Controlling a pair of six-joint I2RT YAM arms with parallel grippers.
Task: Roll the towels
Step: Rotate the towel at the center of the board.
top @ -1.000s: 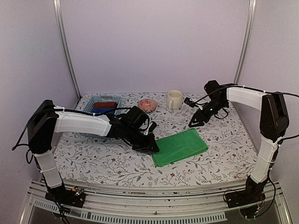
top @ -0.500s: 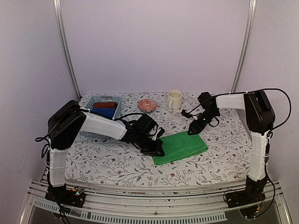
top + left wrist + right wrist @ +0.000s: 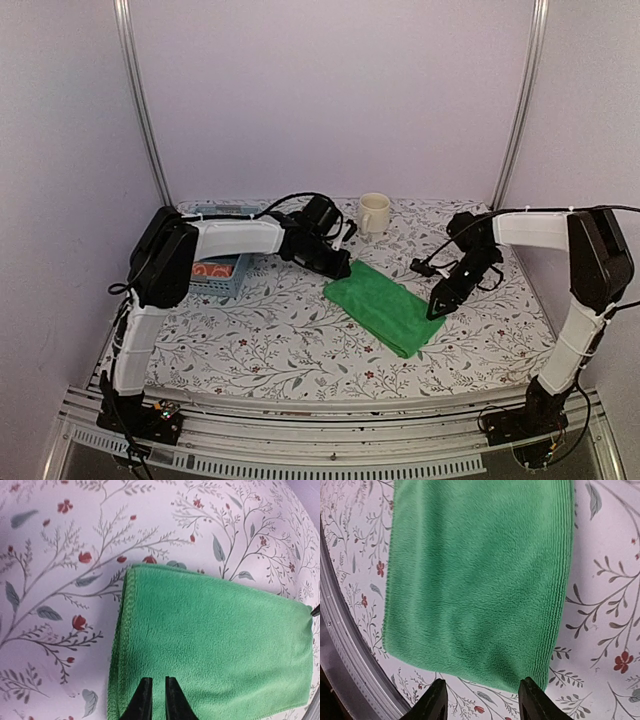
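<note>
Green towel (image 3: 385, 306) is lying flat and folded mid-table (image 3: 250, 325), slanted between my two grippers. My left gripper (image 3: 157, 681) is almost pressed together at one short edge of it, honestly can't tell if it's got any cloth. My right gripper (image 3: 483, 682) is spread wide at the opposite edge.

The towel (image 3: 215, 645) is seen as soft, matt, fluffy cloth, edged with a ribbed stitched hem. The table (image 3: 60, 555) is covered in smooth, matt floral print. The mug (image 3: 374, 213) is glazed glossy.
</note>
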